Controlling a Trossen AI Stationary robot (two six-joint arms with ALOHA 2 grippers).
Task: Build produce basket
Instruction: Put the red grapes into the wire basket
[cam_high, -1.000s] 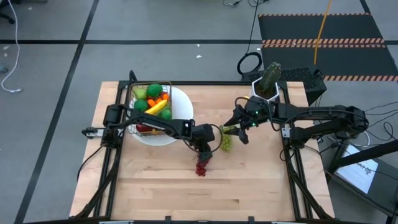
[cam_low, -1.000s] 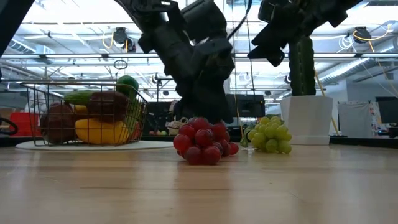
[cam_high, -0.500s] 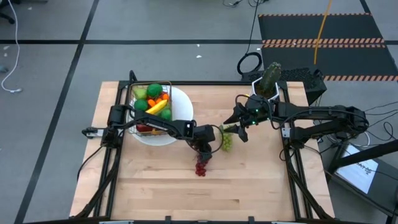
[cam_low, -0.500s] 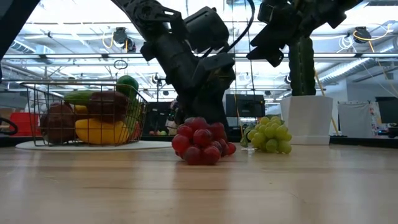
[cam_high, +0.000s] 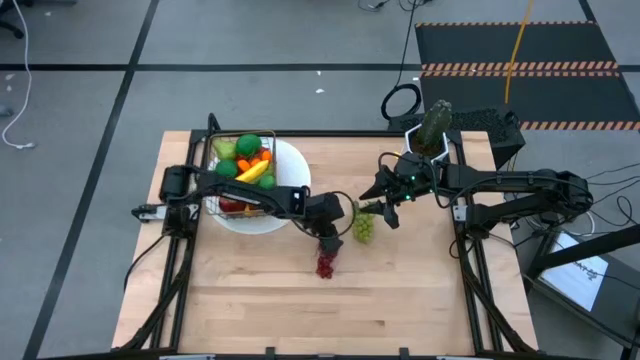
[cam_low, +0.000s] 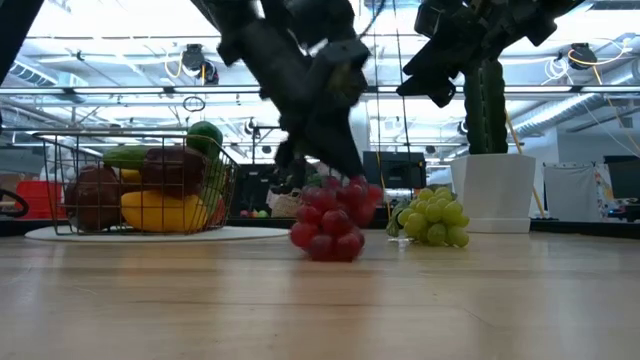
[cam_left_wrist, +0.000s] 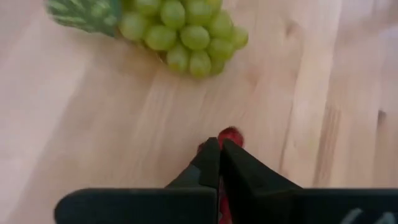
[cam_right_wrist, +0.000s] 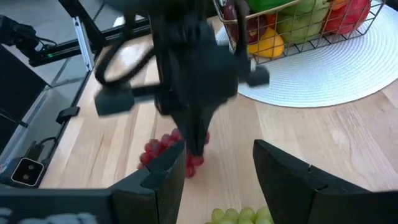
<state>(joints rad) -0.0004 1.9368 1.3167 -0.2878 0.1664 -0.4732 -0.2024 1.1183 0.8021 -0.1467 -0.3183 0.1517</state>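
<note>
A bunch of red grapes (cam_high: 326, 265) (cam_low: 335, 222) is at the table's middle, under my left gripper (cam_high: 328, 245) (cam_left_wrist: 219, 146), which is shut on its top. A bunch of green grapes (cam_high: 364, 228) (cam_low: 432, 220) lies on the wood just to the right. My right gripper (cam_high: 385, 205) (cam_right_wrist: 214, 180) hangs open in the air above and beyond the green bunch and touches nothing. The wire basket (cam_high: 240, 170) holds several toy fruits and stands on a round white plate (cam_high: 292, 165) at the far left. My left gripper has the top of the red bunch (cam_low: 338, 186) pinched between its two fingers, coming from above and slanting down. The bunch hangs below the fingertips (cam_left_wrist: 211, 155). I cannot tell whether its lowest grapes (cam_low: 335, 250) are on the wood or just off it.
A white pot with a green cactus (cam_high: 430, 130) stands at the far right, behind my right arm. Bare wood (cam_high: 330, 310) stretches across the near half of the table.
My left gripper has shut on the top of the red grapes and risen a little. The bunch, which lay wide on the table, now hangs narrower and taller under the fingers and has shifted slightly toward the green grapes.
</note>
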